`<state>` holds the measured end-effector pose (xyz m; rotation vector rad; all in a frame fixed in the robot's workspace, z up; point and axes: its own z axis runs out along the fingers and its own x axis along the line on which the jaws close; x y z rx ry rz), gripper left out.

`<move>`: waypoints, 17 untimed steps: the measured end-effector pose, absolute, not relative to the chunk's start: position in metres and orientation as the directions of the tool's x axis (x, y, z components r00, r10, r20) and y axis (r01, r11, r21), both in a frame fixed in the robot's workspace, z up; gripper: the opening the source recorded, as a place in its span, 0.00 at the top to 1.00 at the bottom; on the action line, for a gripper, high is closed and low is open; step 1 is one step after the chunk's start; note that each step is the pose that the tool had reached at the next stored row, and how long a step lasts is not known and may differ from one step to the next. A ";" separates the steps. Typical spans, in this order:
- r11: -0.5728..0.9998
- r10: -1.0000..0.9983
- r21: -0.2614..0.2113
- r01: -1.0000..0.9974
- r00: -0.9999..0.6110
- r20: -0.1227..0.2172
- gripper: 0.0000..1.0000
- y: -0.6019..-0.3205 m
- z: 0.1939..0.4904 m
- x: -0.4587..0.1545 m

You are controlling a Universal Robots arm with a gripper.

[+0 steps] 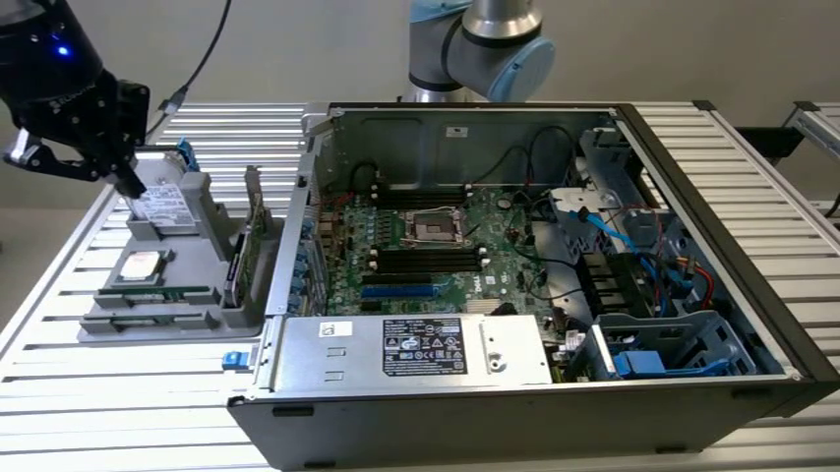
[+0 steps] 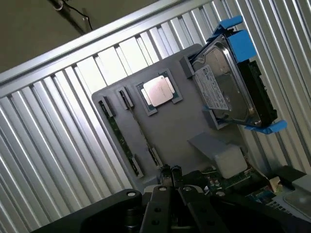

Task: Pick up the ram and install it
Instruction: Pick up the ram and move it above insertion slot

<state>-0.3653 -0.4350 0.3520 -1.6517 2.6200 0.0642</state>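
Your end effector (image 2: 169, 170), closed together and empty, is hovering just above the tray (image 2: 180, 128), so you are likely working the pick-up step. The ram (image 2: 119, 133) is lying clipped along the tray's edge, untouched. Grasping it is calling for an opened end effector squared across its thin board.

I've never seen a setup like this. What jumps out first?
The big open computer case fills the exterior view's middle and right, green motherboard exposed. On that view's left, the black gripper hangs over a gray tray holding a blue-framed hard drive, a silvery processor chip and a thin green ram stick.
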 end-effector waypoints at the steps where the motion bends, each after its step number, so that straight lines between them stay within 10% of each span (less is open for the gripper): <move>1: 0.423 -0.904 0.018 -0.906 -0.423 -0.056 0.90 -0.435 0.352 -0.365; 17: 0.175 -0.983 0.062 -0.983 -0.177 -0.037 0.90 -0.435 0.346 -0.365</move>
